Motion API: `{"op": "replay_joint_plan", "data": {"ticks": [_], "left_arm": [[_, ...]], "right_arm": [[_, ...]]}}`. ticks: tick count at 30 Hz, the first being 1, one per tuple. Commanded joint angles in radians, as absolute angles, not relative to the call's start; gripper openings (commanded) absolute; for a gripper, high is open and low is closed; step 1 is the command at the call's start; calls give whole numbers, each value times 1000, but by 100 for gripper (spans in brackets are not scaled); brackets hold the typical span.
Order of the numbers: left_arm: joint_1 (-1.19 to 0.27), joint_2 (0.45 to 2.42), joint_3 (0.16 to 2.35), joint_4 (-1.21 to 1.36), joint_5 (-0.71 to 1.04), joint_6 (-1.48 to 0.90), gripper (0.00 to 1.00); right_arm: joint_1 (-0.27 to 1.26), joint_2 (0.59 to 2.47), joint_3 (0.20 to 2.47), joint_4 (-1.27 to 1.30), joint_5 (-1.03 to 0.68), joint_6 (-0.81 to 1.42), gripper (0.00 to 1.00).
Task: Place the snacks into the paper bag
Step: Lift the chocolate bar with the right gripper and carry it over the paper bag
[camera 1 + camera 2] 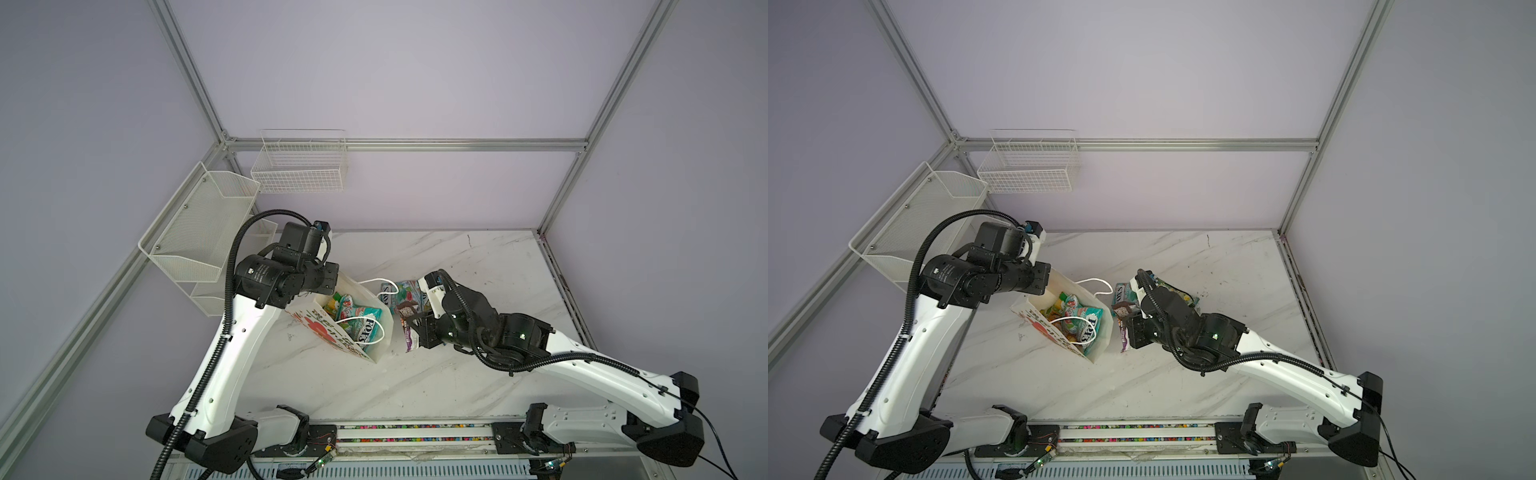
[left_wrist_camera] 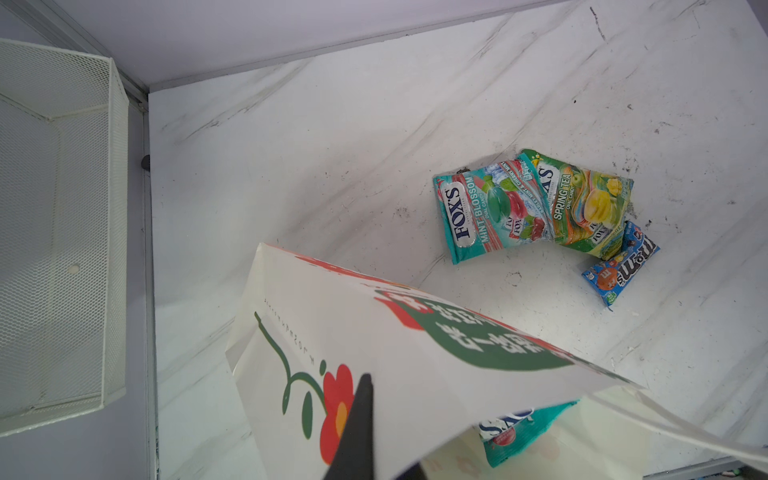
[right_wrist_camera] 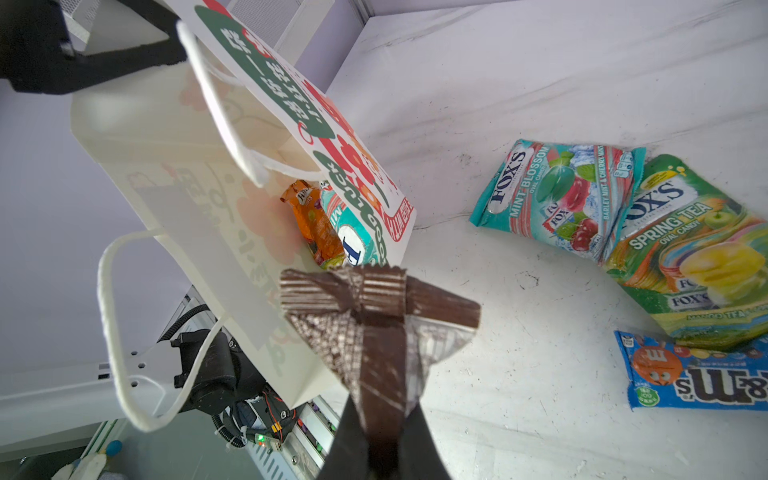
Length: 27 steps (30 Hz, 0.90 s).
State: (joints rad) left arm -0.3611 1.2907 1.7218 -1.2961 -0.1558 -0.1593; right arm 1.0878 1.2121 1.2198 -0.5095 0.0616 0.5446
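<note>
Beside the paper bag (image 3: 187, 216) | dark-brown wrapper (image 3: 374, 316): crimped, glossy | pinched in right gripper (image 3: 382, 415)

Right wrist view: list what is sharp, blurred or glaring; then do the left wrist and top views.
Right wrist view: the wrapper glints with white streaks, the jaws shut on it are soft, the mint packet print reads sharp. Left wrist view: the bag sits close and slightly soft. In both top views: even light, faint shadows.

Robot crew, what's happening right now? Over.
Left gripper shut on paper bag rim, holding it open. Right gripper shut on dark-brown wrapper near bag mouth. Mint Blossom packet, Spring Tea packet, m&m's packet on table. Cord handle droops across mouth.
</note>
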Motion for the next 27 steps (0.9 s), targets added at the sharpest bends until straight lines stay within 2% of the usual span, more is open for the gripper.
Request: {"op": "replay_joint_plan", "data": {"ticks": [1,14,27], "left_arm": [[-361,1246,1690,-1225,-162,-124,0],[-359,1193,1603,-1162,-151,-117,0],[-359,1273,1636,-1157,-180,-92,0]], "right_arm": [[1092,1226,1259,-497,86,522,3],[1116,1136,1258,-318,44,388,2],[1146,1181,1304,-257,37,197,0]]}}
